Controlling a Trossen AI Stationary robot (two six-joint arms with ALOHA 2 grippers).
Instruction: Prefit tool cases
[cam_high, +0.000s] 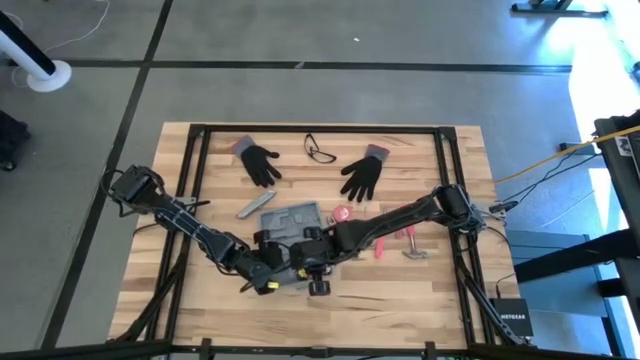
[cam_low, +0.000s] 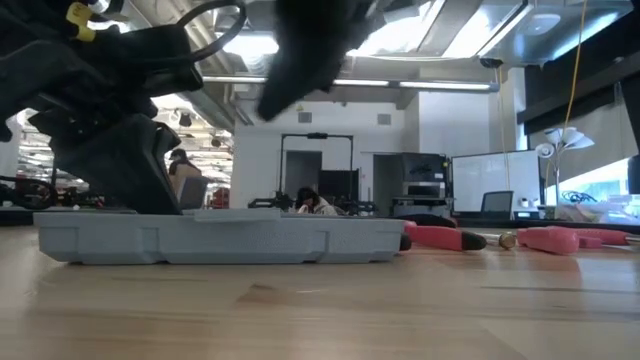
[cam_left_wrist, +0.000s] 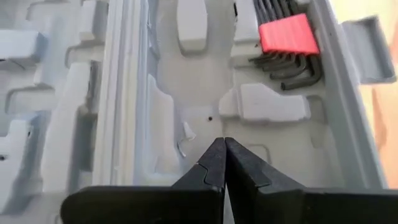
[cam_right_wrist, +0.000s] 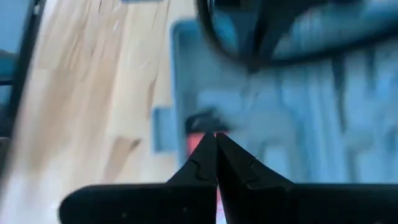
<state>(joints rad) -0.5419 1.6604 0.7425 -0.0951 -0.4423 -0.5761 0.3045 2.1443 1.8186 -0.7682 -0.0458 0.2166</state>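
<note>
tool case open | holds red hex-key set

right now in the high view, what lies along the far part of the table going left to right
black glove with a grey cuff → thin black-framed glasses → second black glove with a grey cuff
</note>
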